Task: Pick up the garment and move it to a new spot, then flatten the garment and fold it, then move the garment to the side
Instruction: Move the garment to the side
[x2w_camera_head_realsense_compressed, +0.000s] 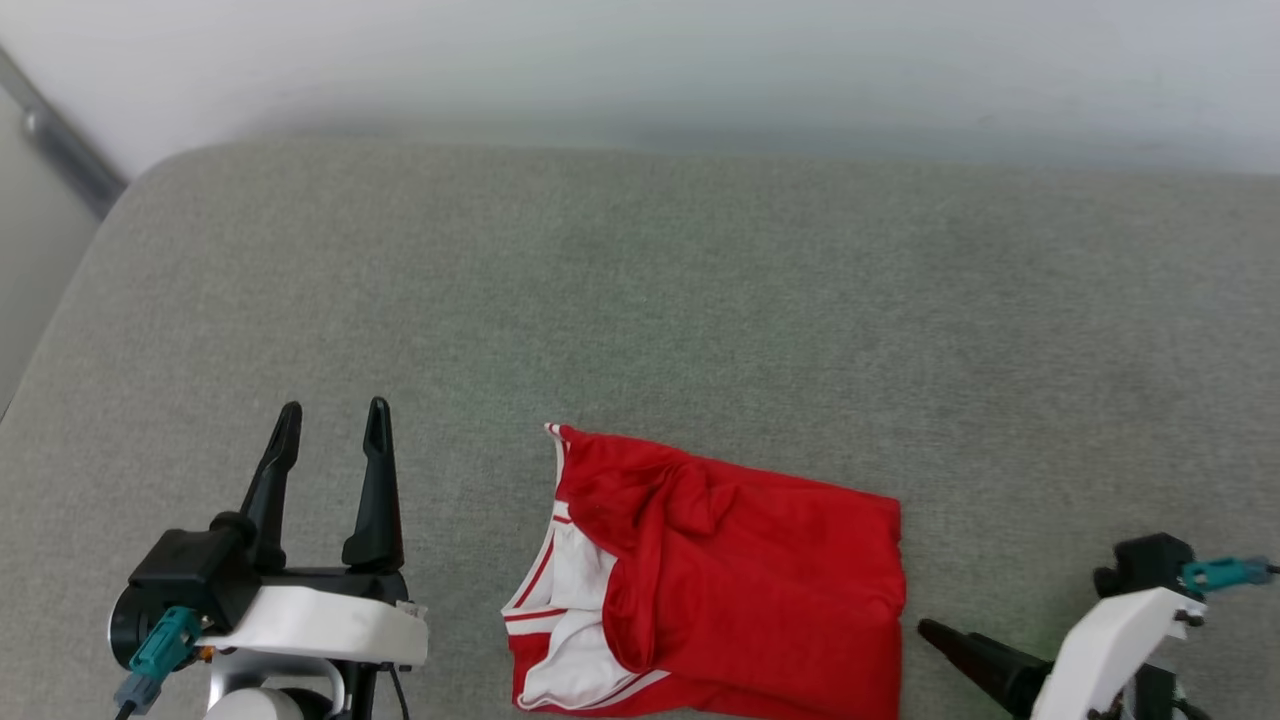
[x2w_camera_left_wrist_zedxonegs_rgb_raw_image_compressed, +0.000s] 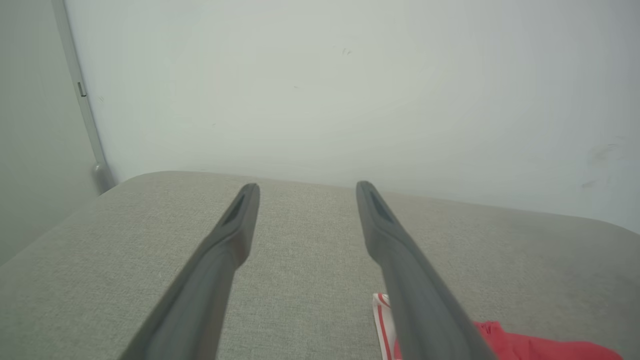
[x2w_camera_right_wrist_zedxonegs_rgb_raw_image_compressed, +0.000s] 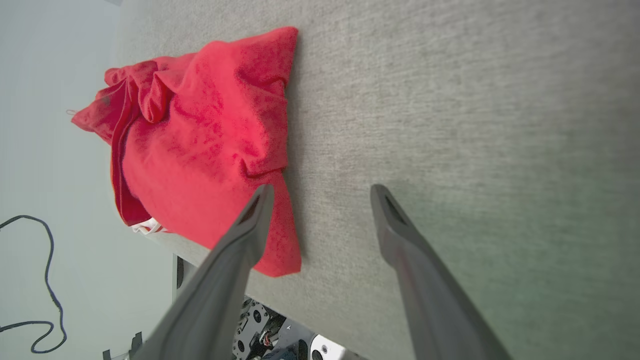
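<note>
**Garment** (x2w_camera_head_realsense_compressed: 730, 580): red, folded into a rumpled, rough rectangle. White sleeve with red-striped trim showing at its left end. Lying on grey cushion (x2w_camera_head_realsense_compressed: 700, 300), at the near edge, roughly centre between the two grippers. Lower part cut off by the bottom of the head view. Held by nothing.

**Left gripper** (x2w_camera_head_realsense_compressed: 334, 408): jaws spread wide, empty. Fingers pointing away from the robot, toward the wall (x2w_camera_head_realsense_compressed: 640, 60). Placed left of garment and clearly apart from it, with bare cushion between. In left wrist view, a striped corner and a sliver of red at bottom right, partly behind the right-hand finger. Bare cushion in the gap between the fingers.

**Right gripper** (x2w_camera_right_wrist_zedxonegs_rgb_raw_image_compressed: 322, 189): jaws spread wide, empty. Turned sideways, fingers pointing toward the robot's left, at the garment's right end. In head view, one dark fingertip just beside the garment's lower right edge, with a narrow strip of cushion between. In right wrist view, one finger overlapping the garment's near corner, the other over bare cushion. Contact with the cloth impossible to tell. Bulk of garment ahead and toward that view's left, outside the gap between the jaws.

**Other:** grey post (x2w_camera_left_wrist_zedxonegs_rgb_raw_image_compressed: 85, 110) against the wall by the cushion's far left corner. Dark cable (x2w_camera_right_wrist_zedxonegs_rgb_raw_image_compressed: 47, 280) beyond the cushion's near edge.
</note>
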